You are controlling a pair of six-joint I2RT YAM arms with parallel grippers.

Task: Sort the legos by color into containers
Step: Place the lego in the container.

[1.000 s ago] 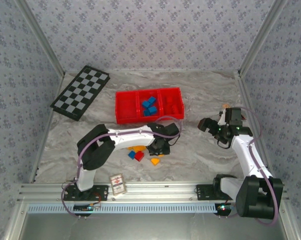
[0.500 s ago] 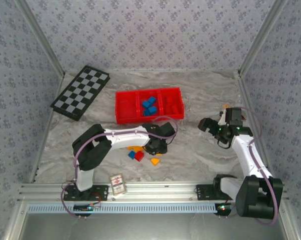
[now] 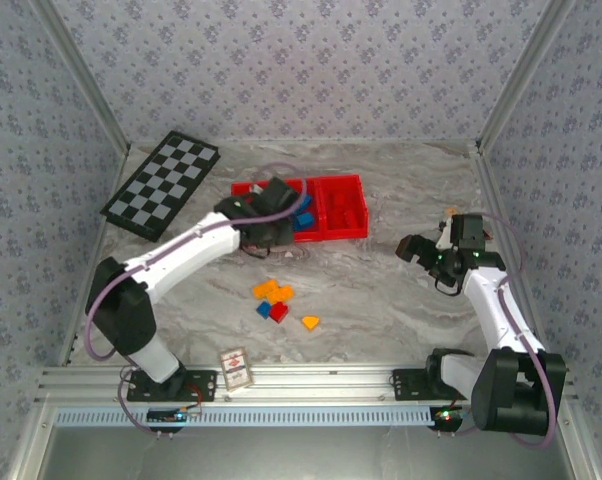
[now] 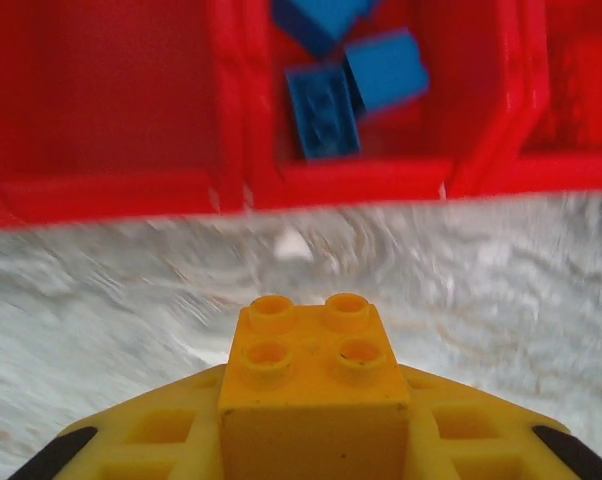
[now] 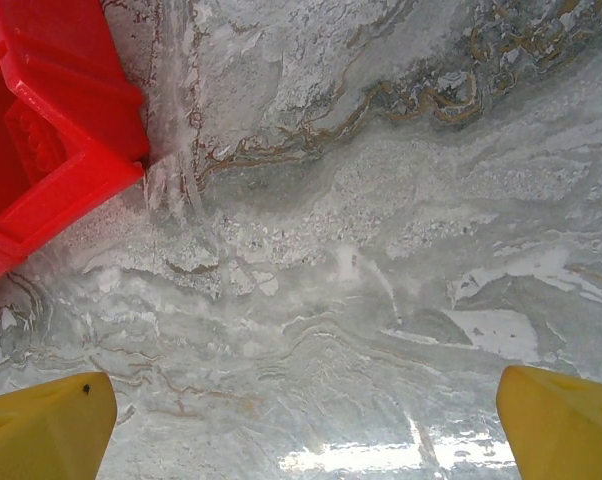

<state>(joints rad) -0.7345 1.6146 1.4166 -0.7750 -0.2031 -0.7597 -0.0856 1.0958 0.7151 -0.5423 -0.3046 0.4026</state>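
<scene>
Sorting legos (image 3: 272,291) by colour, roughly half done: we see an orange-yellow brick (image 4: 314,375) clamped in the left gripper's (image 3: 277,218) jaws just before the red tray (image 4: 346,185). Its left compartment is bare, the middle holds at least three blue bricks (image 4: 323,110), and the right holds red ones we cannot count. Five lie loose on the desk (image 3: 381,300): three orange-yellow, one blue, one red. The right gripper's (image 5: 301,430) jaws gape wide over bare desk.
</scene>
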